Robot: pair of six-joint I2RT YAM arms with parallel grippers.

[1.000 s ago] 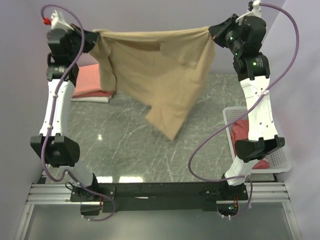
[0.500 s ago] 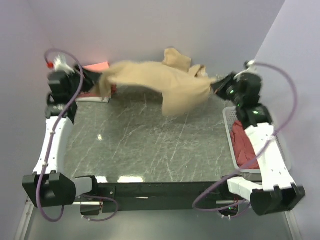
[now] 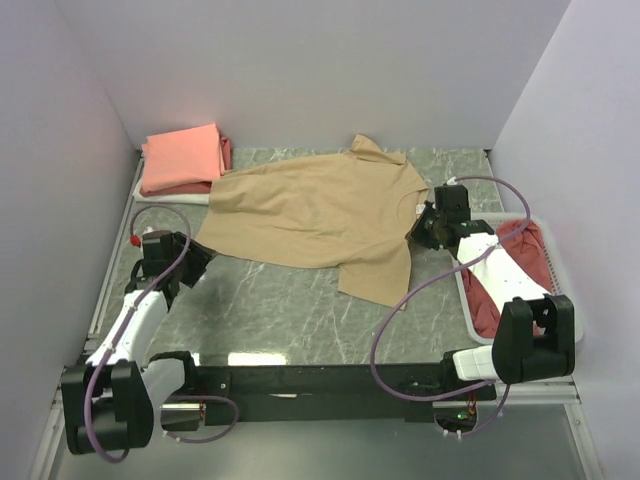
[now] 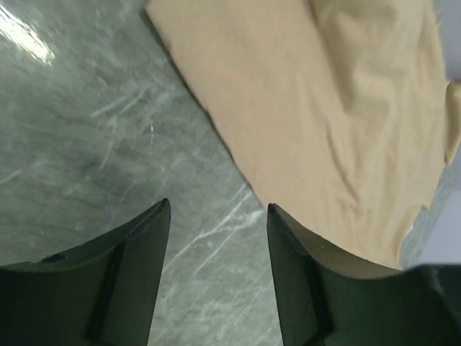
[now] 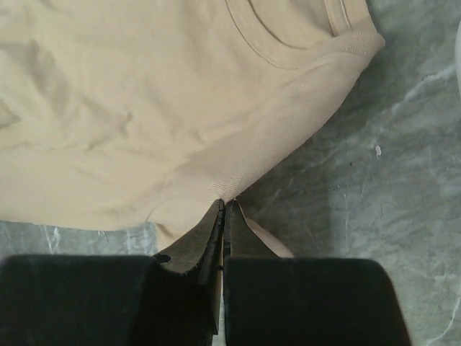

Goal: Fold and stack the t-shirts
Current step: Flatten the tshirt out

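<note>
At centre toward 12 o'clock of grey marble table (image 3: 280, 310), tan cotton short-sleeved tee (image 3: 310, 210) lies flat; right gripper (image 5: 222, 207) clamps its shoulder, 3 o'clock; left gripper (image 4: 216, 213) jaws apart, 8 o'clock. Risk: one-sided pull rumples it.

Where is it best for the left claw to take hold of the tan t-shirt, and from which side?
The near hem corner, approached low from the left. The tan t-shirt lies flat; that edge lies free on the table beside the open left claw, opposite the shoulder the right claw pinches.

Tan t-shirt (image 3: 310, 210): soft matt cloth; table (image 3: 270, 300): glossy, veined, stone-like; basket (image 3: 468, 305): white plastic.
</note>
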